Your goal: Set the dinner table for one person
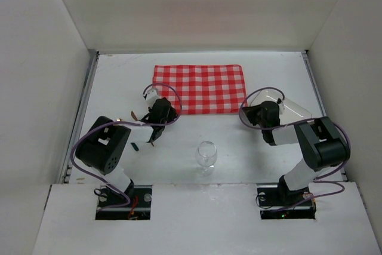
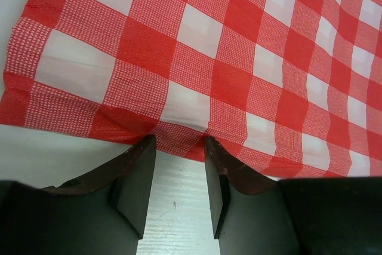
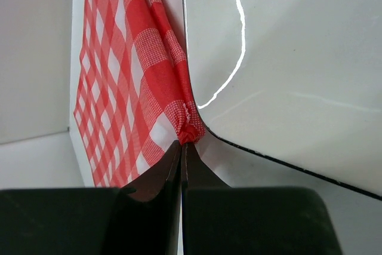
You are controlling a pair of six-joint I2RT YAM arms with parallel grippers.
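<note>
White dinner table fills the overhead view, walled in white. Checked cloth lies at upper centre. Left gripper part shut, tips at the cloth's edge. Right gripper clenched on the cloth's puckered corner, beside white plate at right. Wine glass upright, lower centre.

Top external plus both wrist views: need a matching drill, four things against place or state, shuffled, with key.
Things:
1. wine glass
2. checked cloth
3. right hand
4. left hand

Place or state:
A. shut, pinching a corner of the cloth
B. upright, near the middle, between the two arms
C. spread over the far middle of the dinner table
D. part shut, fingertips at the cloth's near edge

Pairs: 1-B, 2-C, 3-A, 4-D
</note>
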